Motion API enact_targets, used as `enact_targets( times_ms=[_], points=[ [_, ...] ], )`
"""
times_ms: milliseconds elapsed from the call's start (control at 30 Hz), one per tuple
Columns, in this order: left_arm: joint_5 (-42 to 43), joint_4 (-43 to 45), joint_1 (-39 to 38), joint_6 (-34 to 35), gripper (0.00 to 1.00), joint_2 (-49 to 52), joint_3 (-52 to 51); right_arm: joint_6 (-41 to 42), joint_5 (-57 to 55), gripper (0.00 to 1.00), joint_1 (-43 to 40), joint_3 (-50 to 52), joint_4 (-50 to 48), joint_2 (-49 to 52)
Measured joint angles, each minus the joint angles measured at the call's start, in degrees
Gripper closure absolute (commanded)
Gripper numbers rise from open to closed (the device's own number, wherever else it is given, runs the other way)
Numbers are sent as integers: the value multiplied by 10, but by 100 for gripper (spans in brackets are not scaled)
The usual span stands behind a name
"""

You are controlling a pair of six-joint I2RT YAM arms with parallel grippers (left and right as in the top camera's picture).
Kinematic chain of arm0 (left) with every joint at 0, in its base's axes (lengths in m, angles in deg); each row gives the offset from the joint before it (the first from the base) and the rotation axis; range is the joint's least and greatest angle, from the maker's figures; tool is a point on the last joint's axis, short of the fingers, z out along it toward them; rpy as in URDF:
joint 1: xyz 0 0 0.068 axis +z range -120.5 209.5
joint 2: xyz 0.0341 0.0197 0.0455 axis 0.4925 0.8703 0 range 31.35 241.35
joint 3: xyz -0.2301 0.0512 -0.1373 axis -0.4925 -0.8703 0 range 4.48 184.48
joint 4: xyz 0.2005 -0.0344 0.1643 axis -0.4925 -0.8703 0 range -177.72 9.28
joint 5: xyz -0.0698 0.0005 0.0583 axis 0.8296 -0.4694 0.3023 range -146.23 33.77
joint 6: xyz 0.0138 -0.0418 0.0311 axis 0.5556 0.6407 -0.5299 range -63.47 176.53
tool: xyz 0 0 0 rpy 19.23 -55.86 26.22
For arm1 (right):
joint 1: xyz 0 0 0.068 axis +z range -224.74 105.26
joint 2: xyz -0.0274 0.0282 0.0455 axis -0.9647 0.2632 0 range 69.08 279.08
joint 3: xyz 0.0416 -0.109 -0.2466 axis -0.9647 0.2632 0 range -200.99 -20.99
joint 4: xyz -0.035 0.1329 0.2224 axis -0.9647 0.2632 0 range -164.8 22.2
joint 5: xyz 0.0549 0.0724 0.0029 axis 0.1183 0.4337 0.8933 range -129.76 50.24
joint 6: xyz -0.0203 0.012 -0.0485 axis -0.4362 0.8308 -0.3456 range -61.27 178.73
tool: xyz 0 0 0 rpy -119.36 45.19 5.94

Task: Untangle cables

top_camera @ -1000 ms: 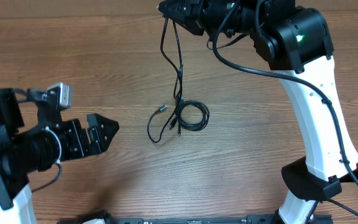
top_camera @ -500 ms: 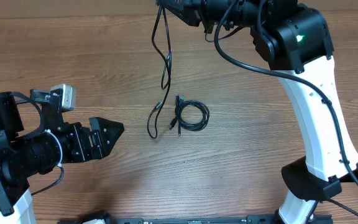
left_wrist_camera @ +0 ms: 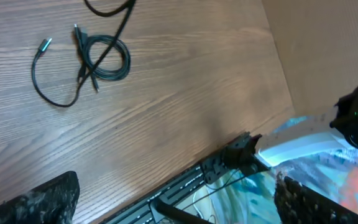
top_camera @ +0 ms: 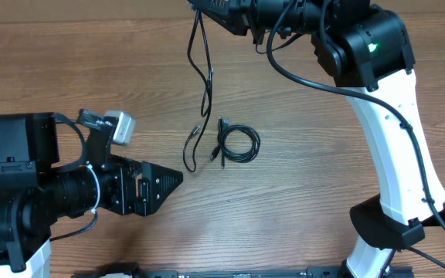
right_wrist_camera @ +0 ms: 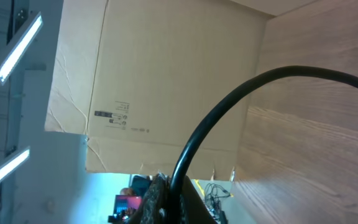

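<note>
The right gripper (top_camera: 207, 9), at the top edge of the overhead view, is clamped shut on one black cable (top_camera: 208, 79), which runs down from it in a long double strand toward the middle of the table (top_camera: 323, 177). One more cable lies on the wood there: a tight coil (top_camera: 239, 144) and, just left of it, the held cable's lower end forms a loose loop (top_camera: 188, 158) ending in a metal plug. The left gripper (top_camera: 172, 181) hovers near the loop, its jaws spread wide and empty.

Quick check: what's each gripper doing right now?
Left gripper: open, holding nothing.
Right gripper: shut on a black cable that hangs down from it.
</note>
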Motion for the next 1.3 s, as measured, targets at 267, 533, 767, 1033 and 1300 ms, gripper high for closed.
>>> enact_targets(
  times_ms=[267, 533, 767, 1033, 1300],
  points=[
    [-3, 26, -24, -9, 0, 0, 0, 81, -6, 96, -1, 0, -11, 0],
    [-33, 46, -24, -8, 2, 25, 0, 156, -11, 96, -2, 0, -75, 0],
    [-27, 66, -24, -9, 6, 62, 0, 183, -21, 96, -2, 0, -80, 0],
    [-14, 129, -24, -10, 7, 62, 0, 229, -61, 96, -2, 0, -80, 0],
    [22, 203, -24, -19, 0, 62, 0, 242, -77, 96, 0, 0, -69, 0]
  ],
)
